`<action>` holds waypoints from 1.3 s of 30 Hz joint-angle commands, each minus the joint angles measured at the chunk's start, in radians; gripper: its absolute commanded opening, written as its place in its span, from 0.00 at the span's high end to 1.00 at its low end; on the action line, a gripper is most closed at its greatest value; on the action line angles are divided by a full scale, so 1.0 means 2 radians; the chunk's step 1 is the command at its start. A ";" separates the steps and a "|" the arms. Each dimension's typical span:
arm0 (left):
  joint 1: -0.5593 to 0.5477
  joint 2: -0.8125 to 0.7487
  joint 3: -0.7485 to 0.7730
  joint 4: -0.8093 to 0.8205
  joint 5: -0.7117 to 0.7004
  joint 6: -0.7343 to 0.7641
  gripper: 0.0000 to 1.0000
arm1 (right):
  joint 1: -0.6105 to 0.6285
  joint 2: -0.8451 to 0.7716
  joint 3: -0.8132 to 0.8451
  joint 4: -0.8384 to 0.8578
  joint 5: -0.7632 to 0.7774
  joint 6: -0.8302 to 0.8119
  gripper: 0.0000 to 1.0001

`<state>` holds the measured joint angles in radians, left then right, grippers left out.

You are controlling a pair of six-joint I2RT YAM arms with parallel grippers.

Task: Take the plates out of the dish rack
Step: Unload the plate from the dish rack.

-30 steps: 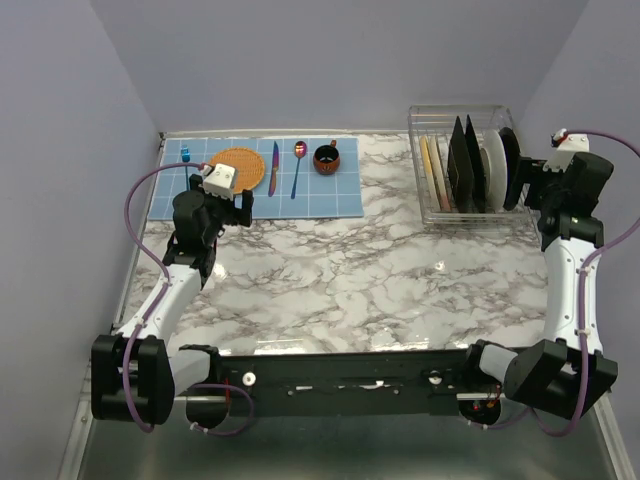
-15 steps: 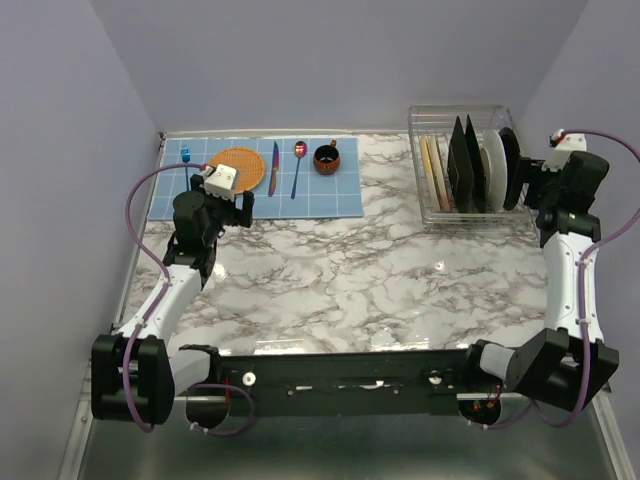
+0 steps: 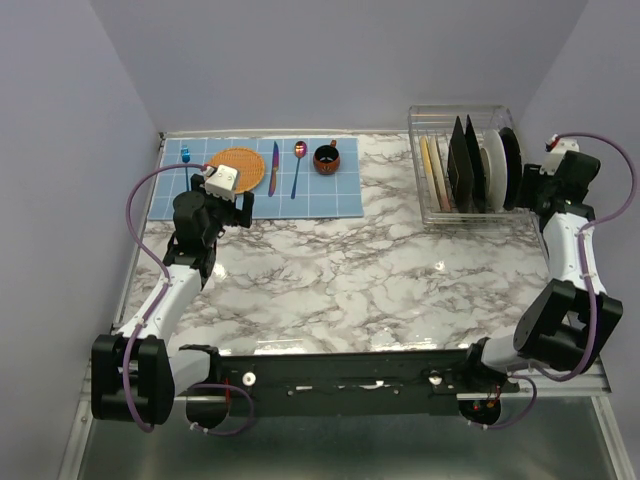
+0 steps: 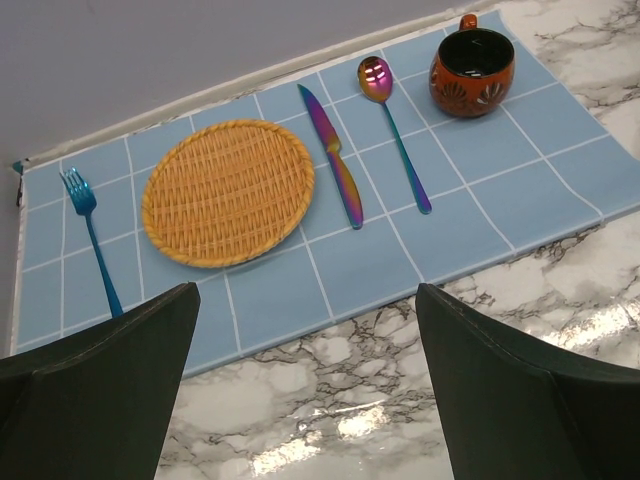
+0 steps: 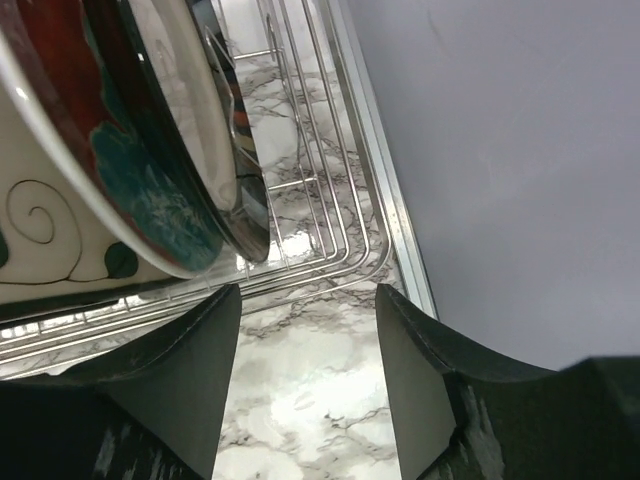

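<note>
Silvery wire rack (image 3: 440,215) w/ see-thru sides holds all plates (image 3: 468,165) upright on edge, side by side: cream ones at rack's left end, dark squares mid, round black-rimmed at right end.

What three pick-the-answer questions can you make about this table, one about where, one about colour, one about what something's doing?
1. Where is the dish rack? A) far right corner of the marble table B) middle C) near left corner
2. What colour is the fork? A) red B) blue C) yellow
3. How is the left pincer? A) shut tight B) out of sight C) open, empty
Answers: 1A, it stands at the back right; 2B, blue from prongs to handle; 3C, its fingers stand wide, nothing between.
</note>
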<state>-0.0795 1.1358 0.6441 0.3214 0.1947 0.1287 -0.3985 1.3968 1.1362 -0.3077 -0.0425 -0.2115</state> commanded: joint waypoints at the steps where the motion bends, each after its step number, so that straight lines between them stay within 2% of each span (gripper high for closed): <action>1: 0.002 0.003 -0.008 0.018 0.003 0.008 0.01 | -0.006 0.019 0.016 0.030 -0.005 -0.022 0.36; 5: 0.002 0.003 -0.008 0.019 0.001 0.009 0.01 | -0.006 0.035 0.026 0.023 -0.010 -0.025 0.39; 19: 0.002 0.003 -0.012 0.021 -0.001 0.010 0.01 | -0.006 0.036 0.029 0.010 -0.037 -0.024 0.39; 39: 0.002 0.008 -0.014 0.025 -0.008 0.012 0.01 | -0.006 0.108 0.078 0.002 -0.058 -0.019 0.46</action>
<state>-0.0795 1.1450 0.6304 0.3367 0.1940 0.1429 -0.4034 1.5772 1.2480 -0.2935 -0.1448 -0.2470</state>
